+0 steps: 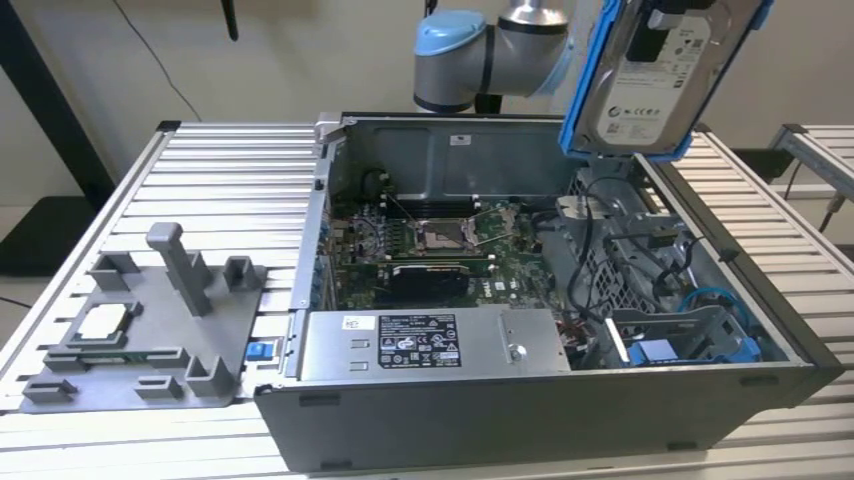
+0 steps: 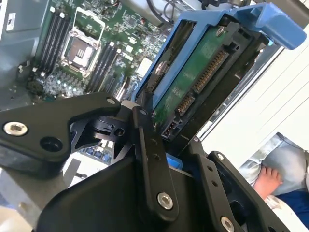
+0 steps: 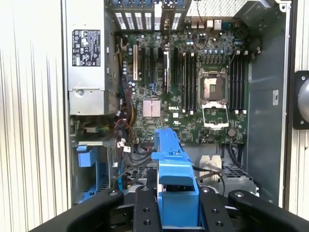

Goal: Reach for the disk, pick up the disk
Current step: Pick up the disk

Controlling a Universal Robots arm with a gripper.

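Your end effector (image 3: pixel 176 212) is clamped on the disk (image 1: pixel 657 75), its black fingers (image 3: pixel 145 208) pressing the blue bracket on both sides. The disk hangs lifted above the open computer case (image 1: pixel 534 420), which sits on the slatted worktop (image 1: pixel 214 180).

Silver-metal hard drive in its bright blue plastic bracket (image 1: pixel 663 75), cut off by the exterior view's top edge; label print unreadable.
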